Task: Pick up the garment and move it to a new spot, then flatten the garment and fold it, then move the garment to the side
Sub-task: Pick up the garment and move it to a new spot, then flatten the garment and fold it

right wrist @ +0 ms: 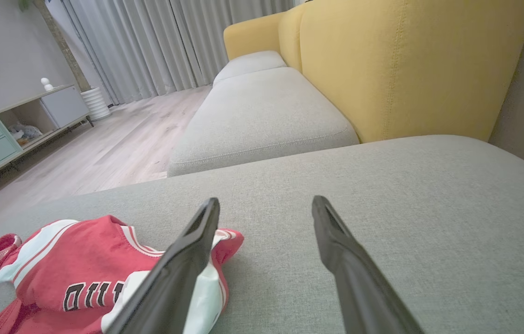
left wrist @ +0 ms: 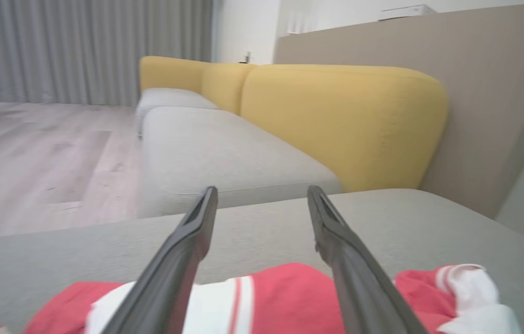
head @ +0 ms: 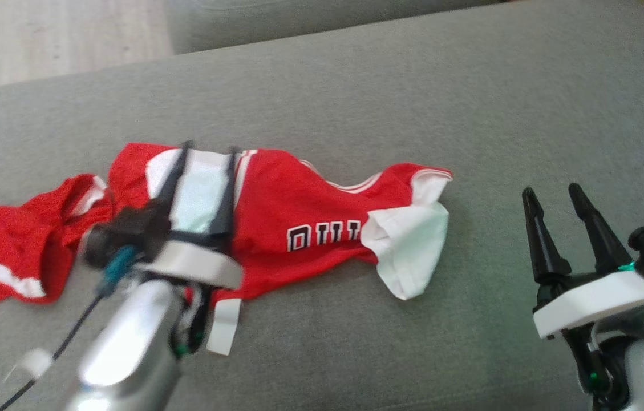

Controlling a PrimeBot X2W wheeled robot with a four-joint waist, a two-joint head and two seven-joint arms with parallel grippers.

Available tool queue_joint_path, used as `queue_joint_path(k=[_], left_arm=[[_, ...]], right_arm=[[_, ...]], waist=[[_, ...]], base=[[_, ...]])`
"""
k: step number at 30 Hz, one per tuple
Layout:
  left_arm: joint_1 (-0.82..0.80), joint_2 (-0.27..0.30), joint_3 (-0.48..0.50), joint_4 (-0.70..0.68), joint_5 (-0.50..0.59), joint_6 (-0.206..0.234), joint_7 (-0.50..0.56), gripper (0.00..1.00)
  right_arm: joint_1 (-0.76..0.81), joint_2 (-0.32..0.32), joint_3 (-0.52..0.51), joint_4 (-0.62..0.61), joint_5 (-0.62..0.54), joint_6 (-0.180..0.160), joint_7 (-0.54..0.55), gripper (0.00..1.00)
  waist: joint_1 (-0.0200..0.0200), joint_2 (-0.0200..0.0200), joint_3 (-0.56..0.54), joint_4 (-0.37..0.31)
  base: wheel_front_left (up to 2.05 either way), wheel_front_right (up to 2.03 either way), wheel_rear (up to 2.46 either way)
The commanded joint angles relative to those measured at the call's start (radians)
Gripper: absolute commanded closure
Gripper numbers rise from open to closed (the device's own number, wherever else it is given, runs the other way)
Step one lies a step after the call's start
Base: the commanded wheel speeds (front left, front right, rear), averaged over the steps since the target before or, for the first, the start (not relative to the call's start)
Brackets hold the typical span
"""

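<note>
A red and white garment [head: 299, 222] with black lettering lies crumpled across the grey couch cushion [head: 413, 97], around the middle, with another red garment to its left. My left gripper [head: 207, 151] hovers over its left-middle part, fingers spread and nothing between them; the left wrist view has the red cloth [left wrist: 285, 297] just below the open fingers. My right gripper [head: 553, 194] stands open to the right of the garment, apart from it, over bare cushion. The right wrist view shows the garment [right wrist: 85, 273] at lower left, beside and partly behind the left finger.
A yellow backrest [right wrist: 410, 65] rises behind a second grey seat cushion [right wrist: 262, 111]. Wooden floor [right wrist: 118, 144] lies to the left, with a low cabinet [right wrist: 6, 125] and curtains beyond. Bare cushion surface extends right of and behind the garment.
</note>
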Motion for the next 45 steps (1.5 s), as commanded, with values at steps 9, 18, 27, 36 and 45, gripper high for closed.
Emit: queue_joint_path(k=[9, 18, 27, 36, 45], left_arm=[[0.180, 0.125, 0.253, -0.195, 0.054, 0.035, -0.012, 0.00], [0.375, 0.196, 0.278, -0.254, 0.022, 0.011, 0.044, 0.00], [0.464, 0.201, 0.279, -0.314, 0.013, 0.051, 0.072, 0.00], [0.499, 0.194, 0.276, -0.323, 0.006, 0.075, 0.076, 0.00], [0.499, 0.197, 0.277, -0.320, 0.002, 0.085, 0.076, 0.00]], right_arm=[[0.020, -0.003, 0.004, -0.071, -0.015, -0.001, 0.037, 0.00], [0.077, 0.001, -0.005, -0.095, -0.021, -0.001, 0.071, 0.00], [0.106, -0.003, 0.004, -0.099, -0.033, -0.001, 0.089, 0.00], [0.117, -0.003, 0.016, -0.113, -0.036, -0.001, 0.096, 0.00], [0.114, -0.005, 0.020, -0.111, -0.031, -0.001, 0.094, 0.00]], waist=[[0.0000, -0.0001, -0.049, 0.075], [0.0000, -0.0001, -0.097, 0.080], [0.0000, -0.0001, -0.141, 0.073], [0.0000, -0.0001, -0.153, 0.072], [0.0000, -0.0001, -0.155, 0.072]], base=[[0.00, 0.00, 0.00], [0.00, 0.00, 0.00], [0.00, 0.00, 0.00], [0.00, 0.00, 0.00], [0.00, 0.00, 0.00]])
